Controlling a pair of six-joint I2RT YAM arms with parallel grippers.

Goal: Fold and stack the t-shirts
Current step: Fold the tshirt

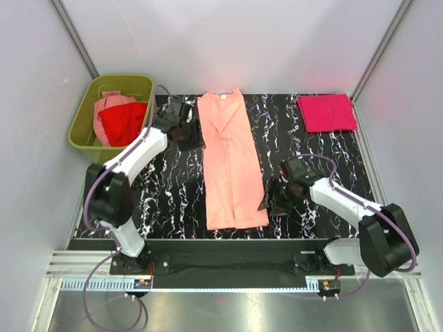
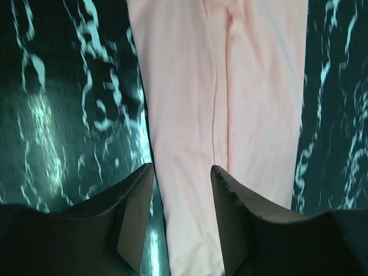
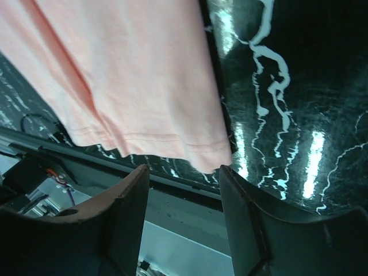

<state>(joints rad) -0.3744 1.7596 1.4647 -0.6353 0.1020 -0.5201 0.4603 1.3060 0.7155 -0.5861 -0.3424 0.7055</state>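
Right gripper [image 3: 184, 171] gapes empty by the peach t-shirt's [image 1: 228, 159] five o'clock hem corner; left gripper [image 2: 181, 168], a bit narrower and empty too, at its eleven o'clock shoulder. Shirt lies lengthwise mid table [image 1: 173, 187]. Pinching only the top layer, I reckon, would pull the fold open

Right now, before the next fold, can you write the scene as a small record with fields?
salmon shirt: flat on the table, folded to a long strip
magenta shirt: folded, far right corner
bin: far left, holds a red shirt and a pink shirt, both crumpled
left fingers: open, at the strip's left edge near the collar end
right fingers: open, by the hem's right corner
stack: not started
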